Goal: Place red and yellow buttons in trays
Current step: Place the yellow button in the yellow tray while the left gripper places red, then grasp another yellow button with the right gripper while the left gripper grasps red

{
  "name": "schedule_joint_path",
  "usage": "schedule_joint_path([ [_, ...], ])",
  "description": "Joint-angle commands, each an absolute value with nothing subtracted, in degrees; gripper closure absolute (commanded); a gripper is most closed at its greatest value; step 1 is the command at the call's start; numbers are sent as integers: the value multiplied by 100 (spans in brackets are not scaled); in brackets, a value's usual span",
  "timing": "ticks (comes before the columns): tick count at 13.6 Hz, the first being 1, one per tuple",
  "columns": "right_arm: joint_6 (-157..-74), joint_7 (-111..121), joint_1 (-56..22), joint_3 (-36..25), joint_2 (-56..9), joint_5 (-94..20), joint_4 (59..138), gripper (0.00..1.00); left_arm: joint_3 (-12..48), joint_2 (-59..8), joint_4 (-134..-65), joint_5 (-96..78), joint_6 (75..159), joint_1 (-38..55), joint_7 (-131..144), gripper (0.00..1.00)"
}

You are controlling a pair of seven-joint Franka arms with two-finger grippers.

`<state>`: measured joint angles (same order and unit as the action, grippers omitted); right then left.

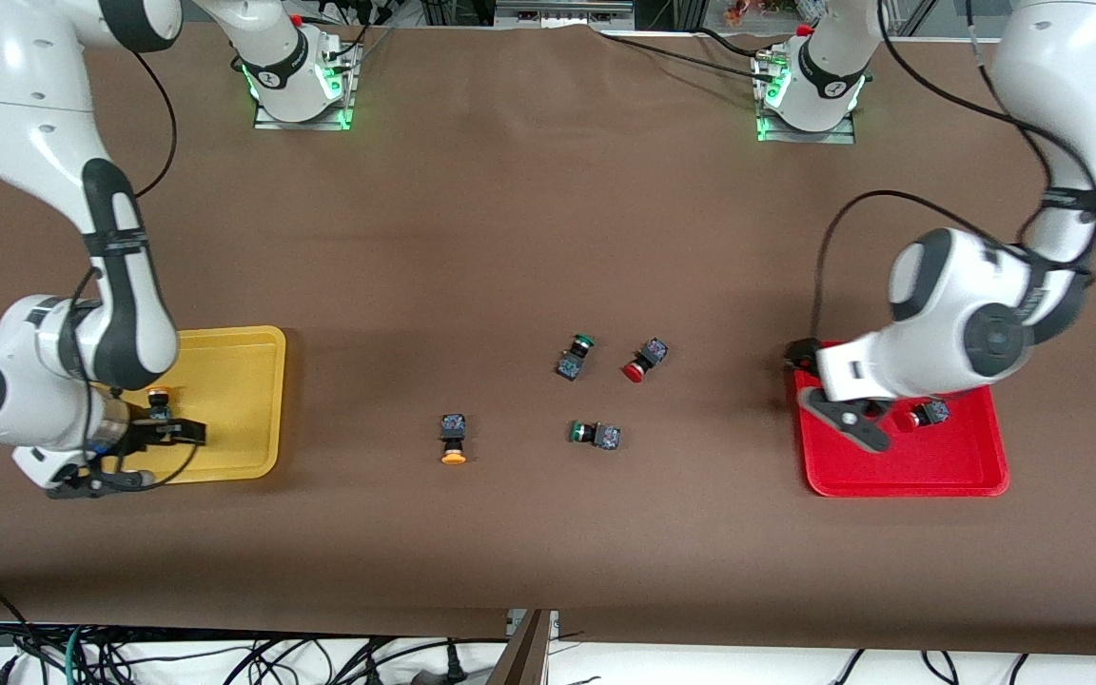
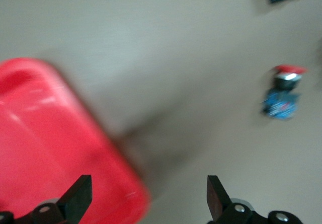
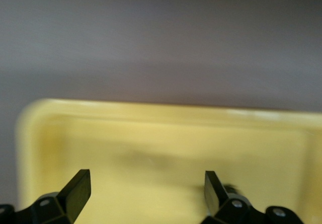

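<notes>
**A:** Front view first: where do you find your two grippers?

**B:** Your right gripper (image 1: 144, 455) hangs over the yellow tray (image 1: 253, 400), at the edge toward the right arm's end of the counter (image 1: 510, 219). The right wrist view shows its fingers (image 3: 75, 191) spread apart with nothing between them. A yellow-capped button (image 1: 159, 401) sits in that tray just beside the gripper.

**A:** And the left one?

**B:** Your left gripper (image 1: 829, 385) is over the rim of the red tray (image 1: 900, 476), on the side facing the middle of the counter. In the left wrist view its fingers (image 2: 78, 196) stand wide open and empty, straddling the tray's corner. A red-capped button (image 1: 922, 415) lies in the red tray close beside that gripper.

**A:** What is left out on the counter?

**B:** Between your two grippers, well apart from both: a second red button (image 1: 644, 361) on its side, a second yellow button (image 1: 453, 440) closer to the right gripper, and two green-capped switches, one (image 1: 575, 356) just beside the red button, the other (image 1: 596, 435) nearer the front camera.
</notes>
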<state>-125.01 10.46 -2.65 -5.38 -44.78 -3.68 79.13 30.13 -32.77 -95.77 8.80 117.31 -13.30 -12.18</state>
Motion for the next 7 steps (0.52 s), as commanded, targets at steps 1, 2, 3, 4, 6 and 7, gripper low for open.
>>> schedule_joint_path([
  [1,-12542,-109,-885,-571,-4491,-325,7849,0,2936,-3479,-9571,914,11760,-469,127,0],
  [2,-12612,-532,-1157,-580,-4491,-308,7840,0,2892,-3559,-9554,1114,11838,-257,636,0],
  [3,-12752,-902,-1395,-589,-4509,-308,7840,0,2900,-3690,-9554,1464,12100,-159,833,0],
  [4,-12892,-1297,-1606,-589,-4535,-299,7849,0,2909,-4022,-9545,1616,12625,-115,922,0],
  [6,-13199,-2167,-1932,-580,-4623,-308,7849,0,2892,-4297,-9720,1669,13480,51,1019,0],
  [7,-13393,-2510,-2177,-589,-4684,-299,7849,0,2787,-4367,-9721,1679,13517,262,1115,0],
])
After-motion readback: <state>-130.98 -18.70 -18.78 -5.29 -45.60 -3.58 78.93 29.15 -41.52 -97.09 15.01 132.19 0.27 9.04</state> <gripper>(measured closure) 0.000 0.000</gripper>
